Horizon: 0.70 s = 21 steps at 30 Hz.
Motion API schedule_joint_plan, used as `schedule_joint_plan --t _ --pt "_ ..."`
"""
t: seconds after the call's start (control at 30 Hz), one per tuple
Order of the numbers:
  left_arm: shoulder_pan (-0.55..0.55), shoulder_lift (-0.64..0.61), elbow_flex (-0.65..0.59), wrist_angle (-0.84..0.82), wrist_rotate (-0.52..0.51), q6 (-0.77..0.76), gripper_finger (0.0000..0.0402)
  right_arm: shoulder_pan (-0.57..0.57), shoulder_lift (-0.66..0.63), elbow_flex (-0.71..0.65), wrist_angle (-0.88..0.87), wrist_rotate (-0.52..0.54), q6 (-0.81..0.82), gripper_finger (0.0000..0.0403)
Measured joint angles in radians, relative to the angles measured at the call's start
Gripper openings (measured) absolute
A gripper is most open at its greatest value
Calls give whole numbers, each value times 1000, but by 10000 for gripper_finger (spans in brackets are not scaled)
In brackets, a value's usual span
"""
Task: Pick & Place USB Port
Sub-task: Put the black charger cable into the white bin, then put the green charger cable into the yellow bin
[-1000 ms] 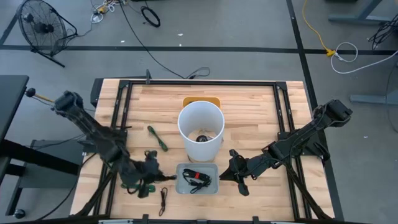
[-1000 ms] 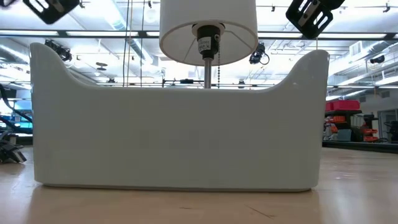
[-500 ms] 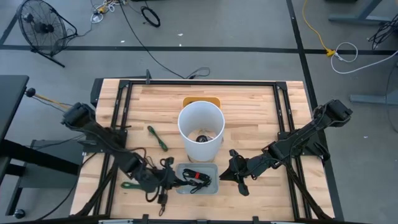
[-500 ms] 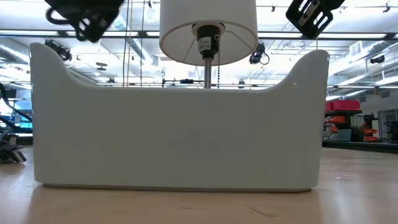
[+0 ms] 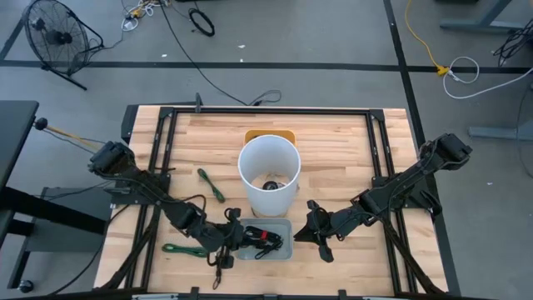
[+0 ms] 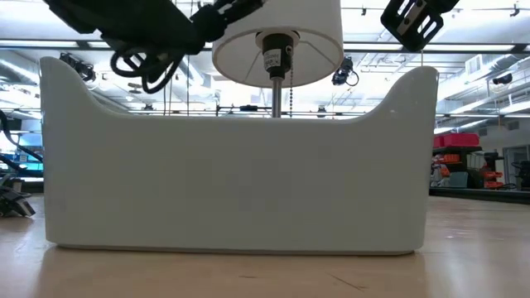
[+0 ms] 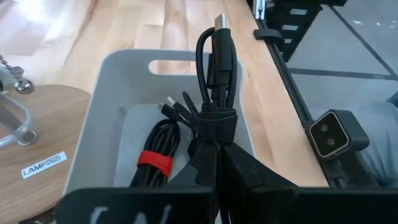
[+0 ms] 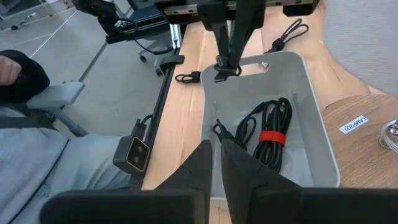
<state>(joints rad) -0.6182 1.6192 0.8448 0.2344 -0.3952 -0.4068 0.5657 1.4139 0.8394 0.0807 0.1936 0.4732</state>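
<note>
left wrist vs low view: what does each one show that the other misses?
Only the left wrist view: the inside of the gray bin, where a black cable bundle with a red tie lies, and the bundled USB cable pinched in the shut left gripper over the bin, plus the lamp base label.

Only the low view: the white lampshade from below, the right arm's gripper hanging at upper right, and the room behind.

Both: the bin and the left gripper with looped black cable.
</note>
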Motion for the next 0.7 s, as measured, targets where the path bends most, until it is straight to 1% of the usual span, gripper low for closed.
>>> schedule_joint_plan --t 0.1,0.27,0.43,0.57,0.7 --pt "-1 0 0 3 7 0 23 0 0 0 0 0 0 38" --pt "-1 0 0 2 7 0 70 0 0 0 0 0 0 38" --pt "-1 0 0 2 7 0 105 0 0 0 0 0 0 38" --pt "-1 -1 0 2 -4 -1 121 0 0 0 0 0 0 38" --pt "-1 -1 0 2 -7 -1 125 0 0 0 0 0 0 38"
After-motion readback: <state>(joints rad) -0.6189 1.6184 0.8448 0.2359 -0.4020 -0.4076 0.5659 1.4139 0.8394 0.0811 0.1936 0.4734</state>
